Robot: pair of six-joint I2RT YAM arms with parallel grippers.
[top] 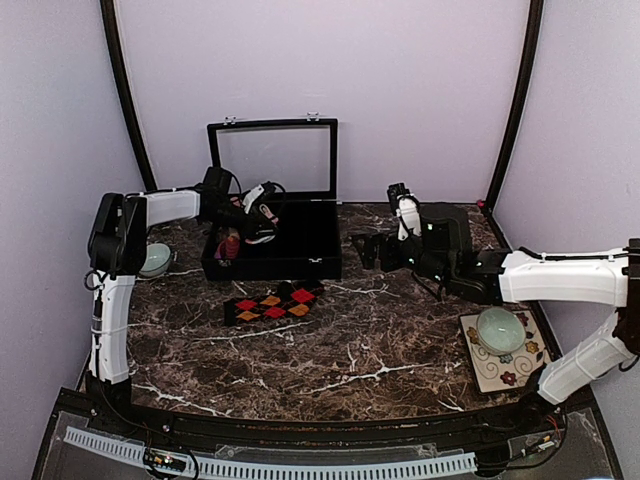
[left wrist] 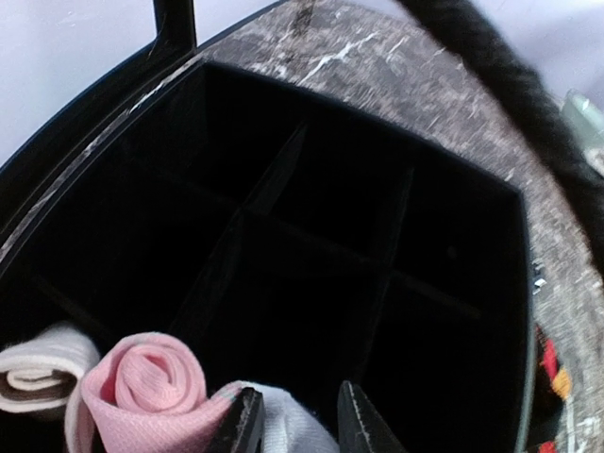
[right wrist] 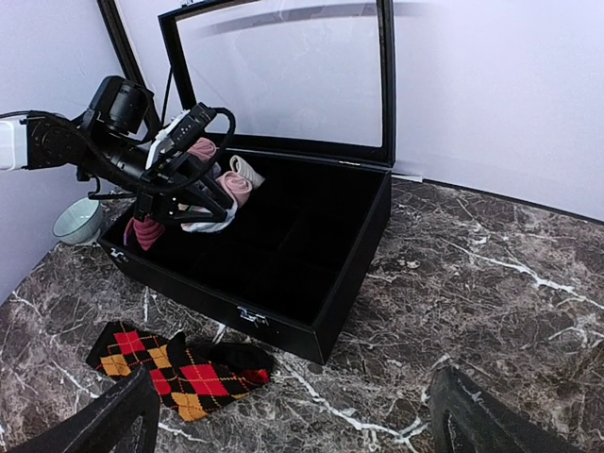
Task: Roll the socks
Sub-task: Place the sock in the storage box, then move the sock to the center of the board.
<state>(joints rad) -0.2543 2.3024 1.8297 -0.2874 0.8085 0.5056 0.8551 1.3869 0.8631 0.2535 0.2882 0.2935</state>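
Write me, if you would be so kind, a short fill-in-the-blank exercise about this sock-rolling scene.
1. The glass lid stands ____.
2. The argyle sock lies unrolled on the marble ____.
3. The left gripper hangs over the black ____.
4. The bowl on the flowered board sits near the ____ arm.

Missing words: open; table; box; right.
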